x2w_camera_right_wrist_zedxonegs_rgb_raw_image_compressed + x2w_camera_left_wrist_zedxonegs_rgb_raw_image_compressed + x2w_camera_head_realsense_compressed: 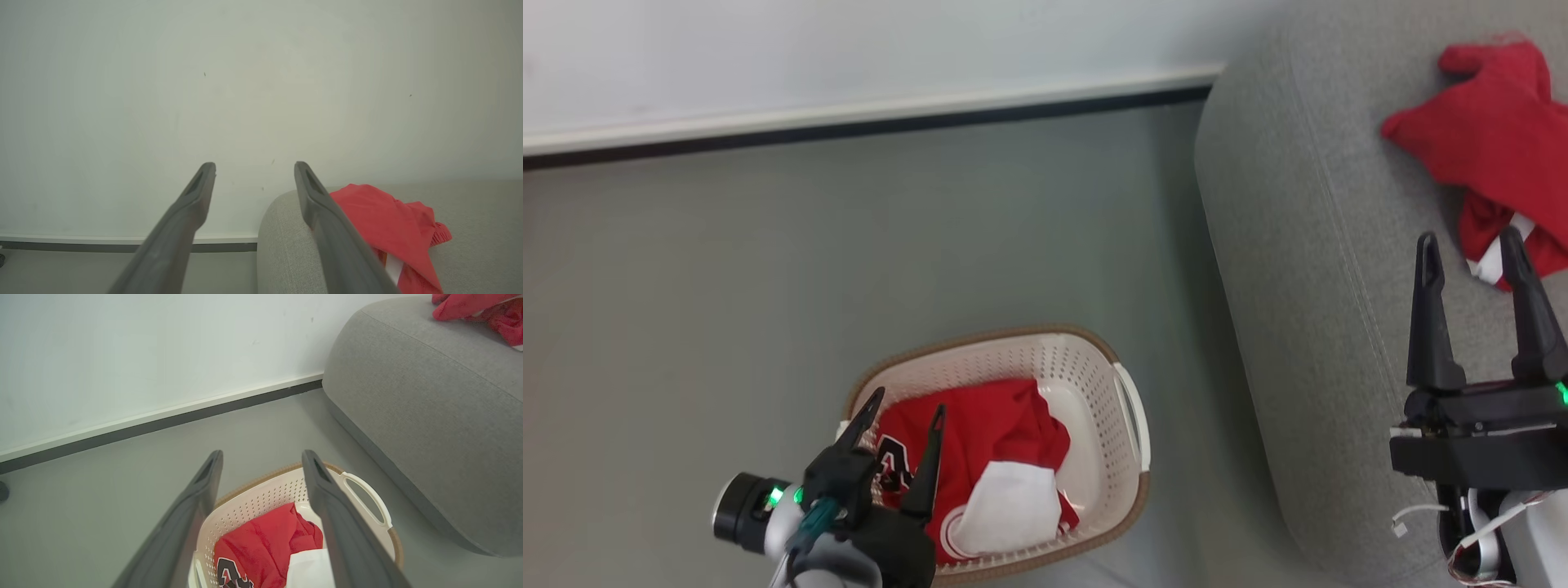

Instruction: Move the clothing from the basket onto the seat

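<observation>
1. Over on the upper right of the head view, the first garment is lying in a red crumple on the grey seat. That half of the job looks done.
2. Low centre of the frame, the second garment sits bunched in the basket, red with a black-and-white print and a white panel showing. The basket stands on the floor, just beside the seat's rounded end.
3. The left gripper, lower left, hovers over the basket's left side. Its fingers are spread wide with nothing between them. The left wrist view looks down between them at the red cloth.
4. The right gripper, at the right edge, is over the seat. It too is spread wide and empty. Its tips are close to the first garment's lower edge, but I can't tell whether they touch it.
5. My read is that the step in hand is the reach for the second garment, with the left arm lined up for it.
6. The next move calls for a drop into the basket. The fingers should close on a raised fold of red cloth, not on the perforated wall. Then comes a lift high enough to clear the brown rim before carrying it right to the seat.
</observation>
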### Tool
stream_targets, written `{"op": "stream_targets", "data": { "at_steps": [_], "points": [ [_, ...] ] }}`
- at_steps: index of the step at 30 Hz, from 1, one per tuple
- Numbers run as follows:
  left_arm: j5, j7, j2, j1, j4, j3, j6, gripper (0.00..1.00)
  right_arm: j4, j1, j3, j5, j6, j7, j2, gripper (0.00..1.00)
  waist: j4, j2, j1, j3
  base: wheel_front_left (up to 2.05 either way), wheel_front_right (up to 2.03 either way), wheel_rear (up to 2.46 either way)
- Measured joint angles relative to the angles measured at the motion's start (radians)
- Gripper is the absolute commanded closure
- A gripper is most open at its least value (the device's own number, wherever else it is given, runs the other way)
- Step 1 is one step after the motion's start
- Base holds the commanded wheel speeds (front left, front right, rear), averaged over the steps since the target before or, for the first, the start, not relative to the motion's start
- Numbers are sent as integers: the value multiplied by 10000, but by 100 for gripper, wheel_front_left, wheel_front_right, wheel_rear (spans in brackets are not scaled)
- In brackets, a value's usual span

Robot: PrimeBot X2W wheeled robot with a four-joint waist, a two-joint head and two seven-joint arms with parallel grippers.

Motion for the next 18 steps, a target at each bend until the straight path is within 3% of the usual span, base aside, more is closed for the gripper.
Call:
{"op": "stream_targets", "data": {
  "at_steps": [18],
  "points": [
    [828, 865, -313, -2466, 2920, -763, -267, 0, -1312, -1473, -268, -351, -10, -2, -56, 0, -1032, 0, -1, 2662, 0, 0, 0]
  ]
}}
